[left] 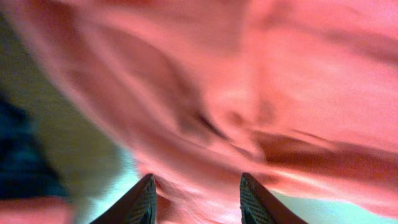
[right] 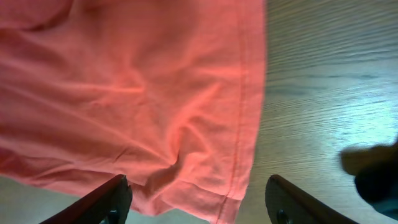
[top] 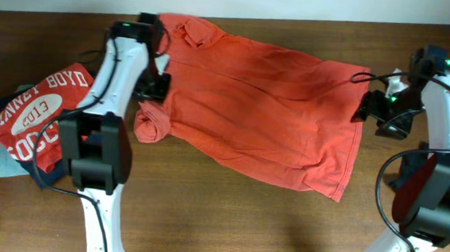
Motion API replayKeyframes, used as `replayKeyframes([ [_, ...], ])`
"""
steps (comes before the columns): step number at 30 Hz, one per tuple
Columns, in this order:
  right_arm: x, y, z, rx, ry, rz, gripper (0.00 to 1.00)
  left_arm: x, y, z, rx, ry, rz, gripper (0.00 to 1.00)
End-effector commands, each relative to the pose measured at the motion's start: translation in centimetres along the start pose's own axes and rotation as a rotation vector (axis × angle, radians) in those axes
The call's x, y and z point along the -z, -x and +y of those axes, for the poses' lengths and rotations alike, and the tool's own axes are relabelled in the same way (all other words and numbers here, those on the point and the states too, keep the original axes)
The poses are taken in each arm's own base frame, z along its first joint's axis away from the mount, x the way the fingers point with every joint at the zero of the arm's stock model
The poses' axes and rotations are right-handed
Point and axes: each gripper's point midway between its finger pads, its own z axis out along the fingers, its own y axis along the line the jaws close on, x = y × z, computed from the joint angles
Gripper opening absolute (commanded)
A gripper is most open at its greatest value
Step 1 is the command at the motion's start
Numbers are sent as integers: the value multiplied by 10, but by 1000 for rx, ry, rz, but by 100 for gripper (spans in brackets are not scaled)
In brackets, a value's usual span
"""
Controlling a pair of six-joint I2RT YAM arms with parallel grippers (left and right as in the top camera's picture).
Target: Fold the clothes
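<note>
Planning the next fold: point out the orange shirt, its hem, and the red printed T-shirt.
orange shirt (top: 266, 105), overhead view, middle of its body
hem (right: 252, 112), right wrist view, stitched edge
red printed T-shirt (top: 42, 112), overhead view, printed front

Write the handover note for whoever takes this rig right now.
Left pincer: open, close over the orange shirt by its bunched sleeve; its view is blurred.
Right pincer: open, over the shirt's hem at the opposite end, gripping nothing.
The orange shirt lies spread and wrinkled across the table. A red printed shirt tops a heap beside the left arm.
Done: the shirt is laid out.
Left: every fold on it.
</note>
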Motion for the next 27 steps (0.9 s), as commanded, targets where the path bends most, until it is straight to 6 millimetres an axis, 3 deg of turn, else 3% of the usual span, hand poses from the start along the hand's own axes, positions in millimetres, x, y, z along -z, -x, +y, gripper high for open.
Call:
replayKeyframes([
  [1,6,-6,25,71,14,-8,75,20,-7,-33,15,-46,-11,42],
  [6,-11,-15,46,134,10,17,75,16,-17,-40,-27,14,24,37],
  [10,-41,-20,53,115,2,17,75,9,-33,-31,-11,78,90,38],
  [19,-100,-35,36,75,5,17,81,12,-43,-4,77,244,113,38],
  [24,-118,-42,29,17,2,10,81,6,-41,-5,77,240,109,39],
  [27,-124,-43,26,-10,-7,0,77,-8,-47,-5,74,238,132,39],
])
